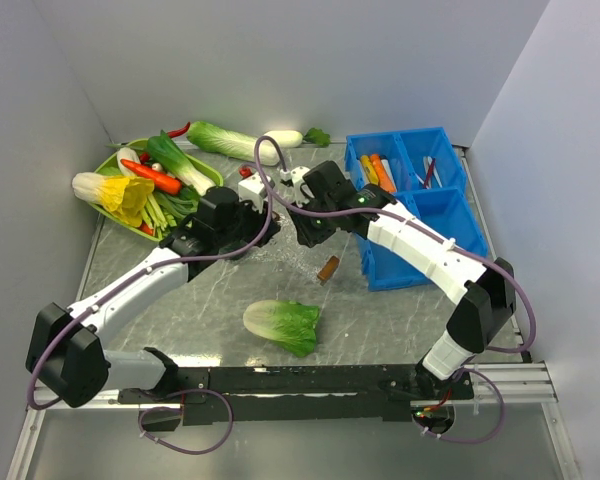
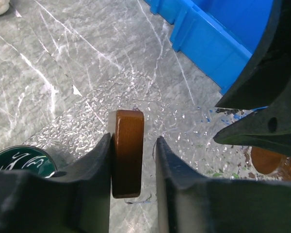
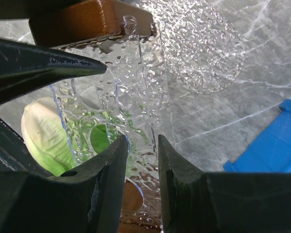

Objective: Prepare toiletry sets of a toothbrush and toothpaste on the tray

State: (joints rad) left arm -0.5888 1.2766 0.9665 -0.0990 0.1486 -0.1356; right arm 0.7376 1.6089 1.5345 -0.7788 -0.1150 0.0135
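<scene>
Okay, your left end effector [image 2: 133, 140] straddles the wooden handle [image 2: 127, 150] of the tray [image 2: 184, 124], lengthwise along the jaws, not yet clamped; right end effector [image 3: 141, 140] pinches its clear wall near the blue bin [image 3: 271, 145].

Bare tabletop [image 1: 210, 300] around cabbage [image 1: 283, 326]; clear tray [image 3: 140, 87] mid-table; blue bin [image 1: 458, 210] just to its right

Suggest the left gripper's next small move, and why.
Probably close the left gripper fully on the wooden handle: one finger touches it, the other shows a gap. The right gripper seems clamped on the wall of the clear tray.
</scene>
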